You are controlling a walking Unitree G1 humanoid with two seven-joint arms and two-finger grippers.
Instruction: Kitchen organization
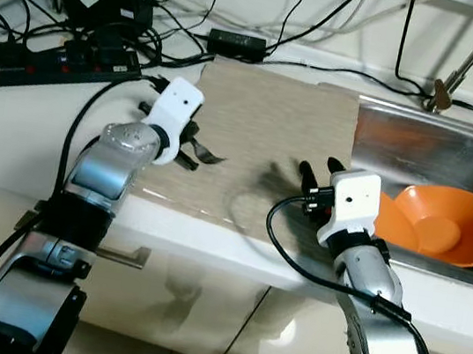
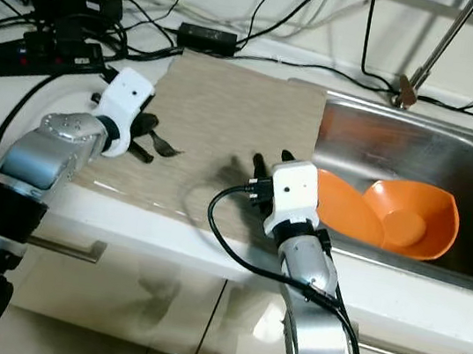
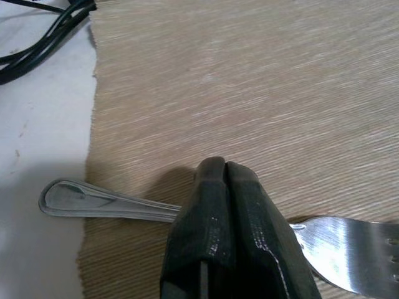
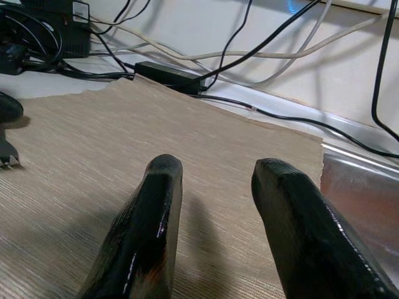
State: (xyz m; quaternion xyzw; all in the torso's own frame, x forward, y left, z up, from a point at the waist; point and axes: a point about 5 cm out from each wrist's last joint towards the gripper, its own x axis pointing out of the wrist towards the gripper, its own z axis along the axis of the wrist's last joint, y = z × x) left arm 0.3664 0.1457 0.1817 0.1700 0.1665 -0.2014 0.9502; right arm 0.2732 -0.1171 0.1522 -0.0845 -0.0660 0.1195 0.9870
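Jaws of the left gripper [image 3: 215, 187] are shut over a fork [image 3: 112, 204] at the left edge of the woven mat [image 1: 262, 127], left of centre in the head views. Right gripper [image 4: 215, 187] hovers over the mat's right part, jaws apart and empty. Two orange bowls [image 1: 443, 221] sit in the sink [image 1: 437, 145] at right — untouched. By my judgement the tidying is at an early stage — fork not yet put away.
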